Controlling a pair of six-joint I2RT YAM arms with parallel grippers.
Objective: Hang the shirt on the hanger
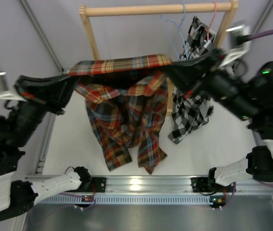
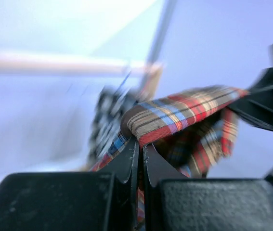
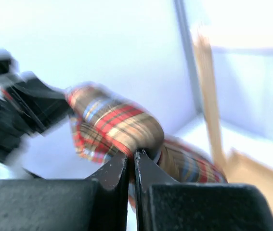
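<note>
Above white table (image 1: 208, 154), shirt (image 1: 122, 115) taut between left tool (image 2: 140, 144) and right tool (image 3: 131, 156), both pinching it.

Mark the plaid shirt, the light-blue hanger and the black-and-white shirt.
plaid shirt (image 1: 126, 115): top view, on the hanging body.
light-blue hanger (image 1: 183, 19): top view, on the stem under its hook.
black-and-white shirt (image 1: 191, 113): top view, on the lower body.

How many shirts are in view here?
2. The plaid shirt held up at centre; the checked shirt hanging from the rack to its right. No others visible.
</note>
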